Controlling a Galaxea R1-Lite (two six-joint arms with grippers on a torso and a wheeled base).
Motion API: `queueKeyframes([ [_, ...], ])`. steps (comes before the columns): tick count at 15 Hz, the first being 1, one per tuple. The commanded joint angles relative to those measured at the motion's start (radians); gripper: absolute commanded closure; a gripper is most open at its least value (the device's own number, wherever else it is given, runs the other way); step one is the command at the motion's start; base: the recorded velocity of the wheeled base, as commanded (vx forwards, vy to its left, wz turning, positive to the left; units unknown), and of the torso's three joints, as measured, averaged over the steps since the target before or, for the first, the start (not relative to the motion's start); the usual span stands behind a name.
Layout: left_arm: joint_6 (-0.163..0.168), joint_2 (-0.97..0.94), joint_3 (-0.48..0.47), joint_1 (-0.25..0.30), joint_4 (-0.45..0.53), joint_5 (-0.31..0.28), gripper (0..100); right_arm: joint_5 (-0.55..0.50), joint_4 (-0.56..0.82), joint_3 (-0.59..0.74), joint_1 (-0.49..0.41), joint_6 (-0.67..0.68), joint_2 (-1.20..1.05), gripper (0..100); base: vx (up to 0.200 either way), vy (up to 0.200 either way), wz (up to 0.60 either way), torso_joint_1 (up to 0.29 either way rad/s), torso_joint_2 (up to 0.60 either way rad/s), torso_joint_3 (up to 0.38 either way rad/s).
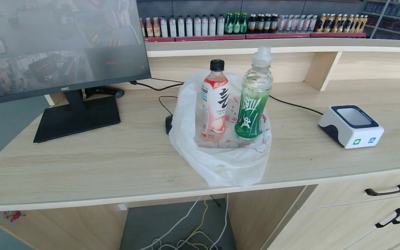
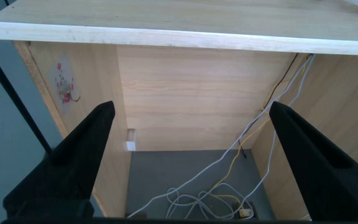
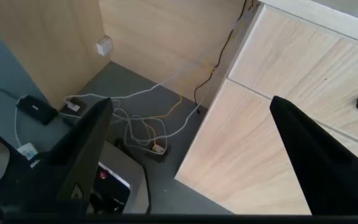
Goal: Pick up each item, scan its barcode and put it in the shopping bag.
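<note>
A white plastic shopping bag (image 1: 217, 163) lies open on the wooden counter (image 1: 116, 163). Two bottles stand upright inside it: a pink one with a black cap (image 1: 214, 102) on the left and a green one with a clear cap (image 1: 254, 95) on the right. The white and blue barcode scanner (image 1: 351, 125) sits on the counter to the right of the bag. My left gripper (image 2: 188, 115) is raised higher than the counter top, open, with nothing between its fingers. My right gripper (image 3: 191, 109) is raised higher than the counter top, open and empty.
A black monitor (image 1: 57, 48) on a flat stand (image 1: 78, 118) fills the counter's left. A black mouse (image 1: 168, 124) and cables lie behind the bag. Drawers with black handles (image 1: 385, 191) are at lower right. Loose cables (image 2: 216, 193) lie on the floor under the counter.
</note>
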Motion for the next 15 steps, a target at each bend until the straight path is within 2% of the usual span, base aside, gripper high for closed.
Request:
queueKeyframes([
  [1, 0.001, 0.000, 0.000, 0.000, 0.000, 0.000, 0, 0.027, 0.092, -0.016, 0.011, -0.023, -0.170, 0, 0.000, 0.000, 0.00, 0.000, 0.00, 0.000],
  [3, 0.001, 0.000, 0.000, 0.000, 0.000, 0.000, 0, 0.027, 0.095, -0.018, 0.002, -0.012, -0.162, 0, 0.000, 0.000, 0.00, 0.000, 0.00, 0.000],
  [4, 0.001, 0.000, 0.000, 0.000, 0.000, 0.000, 0, 0.027, 0.097, -0.020, -0.030, -0.009, -0.144, 0, 0.000, 0.000, 0.00, 0.000, 0.00, 0.000],
  [6, 0.001, 0.000, 0.000, 0.000, 0.000, 0.000, 0, 0.027, 0.100, -0.020, -0.199, -0.011, -0.122, 0, 0.000, 0.000, 0.00, 0.000, 0.00, 0.000],
  [7, 0.001, 0.000, 0.000, 0.001, 0.000, 0.000, 0, 0.028, 0.100, -0.020, -0.377, -0.014, -0.115, 0, 0.000, 0.000, 0.00, 0.000, 0.00, 0.000],
  [9, -0.001, 0.000, 0.000, 0.001, 0.000, 0.000, 0, 0.076, 0.101, -0.021, -0.552, -0.014, -0.127, 0, 0.000, 0.000, 0.00, 0.000, 0.00, 0.000],
  [12, -0.001, 0.000, 0.000, 0.001, 0.000, 0.000, 0, 0.073, 0.100, -0.021, -0.599, 0.086, -0.193, 0, 0.000, 0.000, 0.00, 0.000, 0.00, 0.000],
  [15, -0.001, 0.000, 0.000, 0.001, 0.000, 0.000, 0, 0.114, 0.100, -0.021, -0.573, 0.031, -0.311, 0, 0.000, 0.000, 0.00, 0.000, 0.00, 0.000],
])
